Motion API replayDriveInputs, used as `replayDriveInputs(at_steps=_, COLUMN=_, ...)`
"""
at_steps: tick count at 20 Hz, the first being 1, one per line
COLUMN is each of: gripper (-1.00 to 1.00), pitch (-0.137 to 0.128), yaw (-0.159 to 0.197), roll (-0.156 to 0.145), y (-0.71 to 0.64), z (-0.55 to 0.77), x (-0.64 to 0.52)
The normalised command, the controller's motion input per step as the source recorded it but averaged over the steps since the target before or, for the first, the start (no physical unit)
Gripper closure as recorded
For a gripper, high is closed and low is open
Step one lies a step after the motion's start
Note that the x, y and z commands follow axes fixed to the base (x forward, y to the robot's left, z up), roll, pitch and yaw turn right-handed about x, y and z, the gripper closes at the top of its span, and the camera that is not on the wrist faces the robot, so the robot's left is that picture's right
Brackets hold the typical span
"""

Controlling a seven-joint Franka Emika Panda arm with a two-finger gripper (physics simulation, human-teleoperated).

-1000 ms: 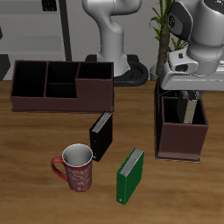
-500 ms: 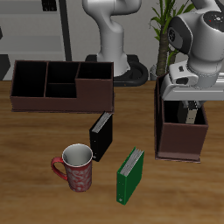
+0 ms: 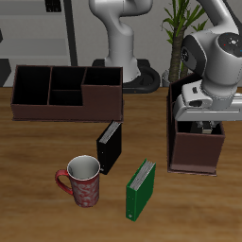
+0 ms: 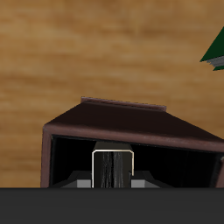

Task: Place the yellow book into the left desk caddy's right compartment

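The left desk caddy [image 3: 197, 151] is a dark maroon-brown box seen end-on. My gripper [image 3: 200, 120] is lowered into its large square right compartment [image 4: 70, 162]. In the wrist view the gripper [image 4: 112, 179] is shut on the yellow book [image 4: 112, 168], seen end-on as a thin slab with a light rim, hanging inside the caddy [image 4: 131, 118]. In the exterior view the book is almost wholly hidden by the gripper and the caddy walls.
A second, wide caddy [image 3: 66, 90] stands farther back. A black book [image 3: 110, 146], a green book [image 3: 141, 187] and a patterned mug [image 3: 81, 181] stand nearer the table's front edge. A plant [image 3: 175, 28] rises behind the left caddy.
My gripper has moved down with the yellow book, sinking it deeper into the left caddy's compartment. The other objects have not moved.
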Motion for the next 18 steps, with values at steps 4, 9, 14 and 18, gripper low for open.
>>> replayDriveInputs(at_steps=4, gripper=1.00, pitch=0.019, yaw=-0.007, roll=-0.004, y=-0.11, z=-0.17, x=0.05)
replayDriveInputs(at_steps=9, gripper=-1.00, pitch=0.046, yaw=-0.009, roll=-0.002, y=-0.11, z=-0.23, x=0.06)
replayDriveInputs(at_steps=14, gripper=-1.00, pitch=0.005, yaw=0.012, roll=0.005, y=0.02, z=-0.01, x=0.01)
replayDriveInputs(at_steps=18, gripper=-1.00, pitch=-0.001, yaw=-0.008, roll=-0.008, y=-0.05, z=0.05, x=0.00)
